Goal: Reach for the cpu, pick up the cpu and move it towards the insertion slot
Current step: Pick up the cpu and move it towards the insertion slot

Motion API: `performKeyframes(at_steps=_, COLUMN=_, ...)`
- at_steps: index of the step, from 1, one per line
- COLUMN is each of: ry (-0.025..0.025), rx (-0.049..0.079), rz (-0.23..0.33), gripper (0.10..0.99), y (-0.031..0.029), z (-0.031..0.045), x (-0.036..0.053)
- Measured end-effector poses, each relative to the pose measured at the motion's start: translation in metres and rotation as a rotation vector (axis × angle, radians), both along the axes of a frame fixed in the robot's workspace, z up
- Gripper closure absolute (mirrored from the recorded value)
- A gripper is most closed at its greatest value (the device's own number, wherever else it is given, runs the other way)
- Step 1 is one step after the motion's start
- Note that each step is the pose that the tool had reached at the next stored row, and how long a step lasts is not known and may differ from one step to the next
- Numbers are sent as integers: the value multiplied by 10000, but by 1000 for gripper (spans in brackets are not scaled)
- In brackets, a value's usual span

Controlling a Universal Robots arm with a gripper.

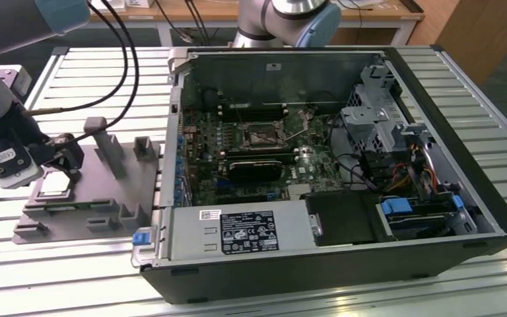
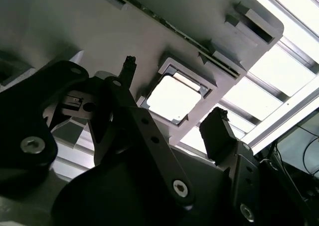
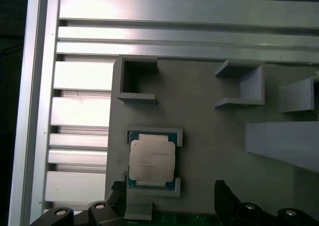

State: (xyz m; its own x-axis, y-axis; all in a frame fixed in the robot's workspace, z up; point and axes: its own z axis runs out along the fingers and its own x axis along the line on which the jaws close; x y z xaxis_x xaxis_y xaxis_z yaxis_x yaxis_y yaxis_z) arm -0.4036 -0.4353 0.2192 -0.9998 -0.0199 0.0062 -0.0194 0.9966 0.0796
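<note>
The gripper (image 3: 169, 187) is hovering low over the grey fixture plate (image 3: 209, 136), at the exterior view's left. Its fingers (image 2: 220, 131) are standing released, spread wide and gripping nothing. The cpu (image 3: 152, 160) is lying flat in its little bracketed nest on that plate, metal lid facing up. In both wrist views the two fingers are straddling it without touching. It is sitting well apart from the insertion slot (image 1: 261, 135), which is waiting on the green board inside the open computer case (image 1: 280, 277), across the slatted surface (image 1: 86, 271).

Now, handling. I'm judging this chip to be light, thin and completely stiff, so weight is causing no worry. The trouble is looking like the smooth metal lid and the narrow edges, which are giving the fingers little to bite on. The underside is likely delicate and best left untouched. The sensible hold is looking like a pinch across two opposite side edges, square and centred, wherever the nest's brackets are leaving those edges open. Squeezing gently is seeming wise, since a skewed grip could be tilting the chip or jamming it against the brackets.
</note>
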Motion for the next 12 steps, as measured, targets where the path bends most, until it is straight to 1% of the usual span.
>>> performKeyframes(at_steps=3, ry=3, rx=-1, rz=-17, gripper=294, y=20, z=-35, x=-18)
performKeyframes(at_steps=7, ry=23, rx=-2, rz=-52, gripper=294, y=38, z=-103, x=-32)
performKeyframes(at_steps=12, ry=24, rx=-2, rz=-52, gripper=294, y=68, z=-141, x=-49)
